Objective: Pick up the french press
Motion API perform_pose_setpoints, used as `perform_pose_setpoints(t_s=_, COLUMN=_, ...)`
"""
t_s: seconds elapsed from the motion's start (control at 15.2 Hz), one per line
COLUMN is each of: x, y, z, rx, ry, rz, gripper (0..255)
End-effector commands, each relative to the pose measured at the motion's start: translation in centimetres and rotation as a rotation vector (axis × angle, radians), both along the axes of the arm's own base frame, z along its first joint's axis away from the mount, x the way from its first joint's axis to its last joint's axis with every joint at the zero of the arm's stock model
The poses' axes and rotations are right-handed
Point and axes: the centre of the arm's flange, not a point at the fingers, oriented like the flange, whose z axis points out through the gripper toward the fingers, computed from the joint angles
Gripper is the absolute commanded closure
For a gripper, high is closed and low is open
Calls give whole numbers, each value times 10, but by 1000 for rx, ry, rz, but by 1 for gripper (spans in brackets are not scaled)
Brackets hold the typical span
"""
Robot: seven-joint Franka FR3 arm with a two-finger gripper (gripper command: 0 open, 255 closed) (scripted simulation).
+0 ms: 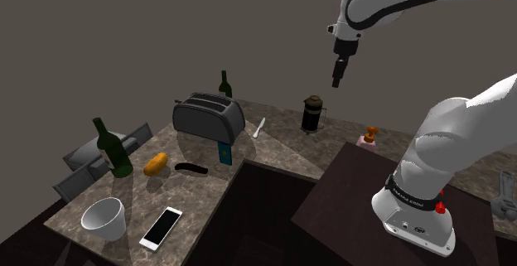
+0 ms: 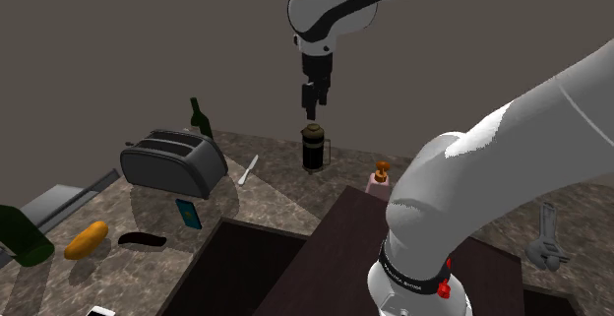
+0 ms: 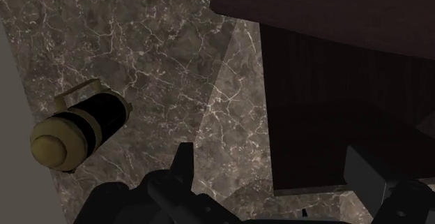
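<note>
We find our pincer point(image 1: 336, 80) hanging well above the desk point(image 1: 282, 148), fingers point(image 3: 182, 161) apart and empty, presumably poised to descend. The french press point(image 1: 312, 113) stands upright below it, slightly offset and outside the fingers, so we judge alignment comes first.

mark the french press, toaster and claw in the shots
french press point(image 1: 312, 120), shoulder view, on its dark body.
toaster point(image 1: 204, 122), shoulder view, on its grey side.
claw point(image 1: 337, 83), shoulder view, midway between its fingertips.
</note>
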Motion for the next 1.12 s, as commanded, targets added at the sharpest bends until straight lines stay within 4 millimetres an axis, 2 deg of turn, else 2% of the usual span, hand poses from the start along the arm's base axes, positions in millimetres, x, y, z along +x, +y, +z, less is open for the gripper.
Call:
perform_pose_setpoints(t_s=0.0, x=9, y=-19, z=-18, rx=-1, ry=-1, rz=9, gripper=0)
perform_pose_setpoints(t_s=1.06, x=61, y=-172, z=-155, rx=1, ry=-2, rz=67, gripper=0)
